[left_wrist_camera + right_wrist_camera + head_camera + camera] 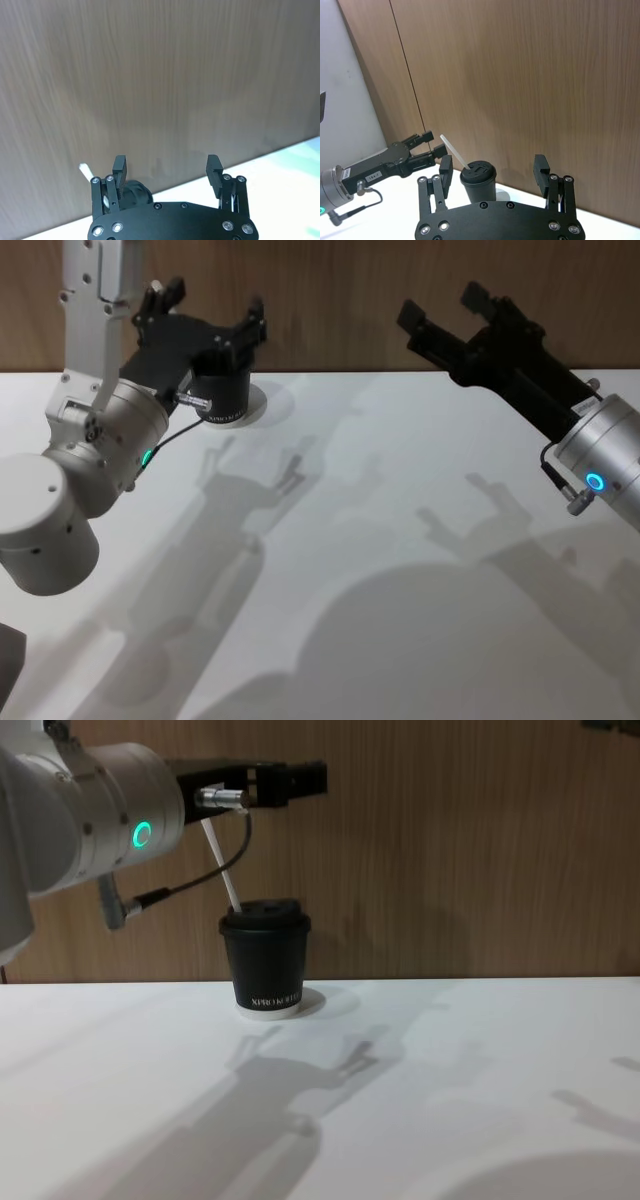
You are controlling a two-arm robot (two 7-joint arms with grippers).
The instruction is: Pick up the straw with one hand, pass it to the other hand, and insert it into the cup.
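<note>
The black cup (264, 960) stands at the back of the white table, by the wooden wall, with the white straw (221, 865) leaning out of its lid. Just above it my left gripper (312, 778) hovers open, on the silver arm with the green ring. In the left wrist view the straw's tip (85, 172) lies outside the fingers (119, 165) of the left gripper (167, 165), which hold nothing. My right gripper (445, 305) is raised at the right, open and empty. The right wrist view shows the cup (479, 181) and straw (452, 150) beyond the right gripper (493, 161).
A wooden wall (340, 300) runs close behind the cup. A thin black cable (190, 880) loops from the left wrist beside the straw. The white table (400, 540) spreads in front, crossed by the arms' shadows.
</note>
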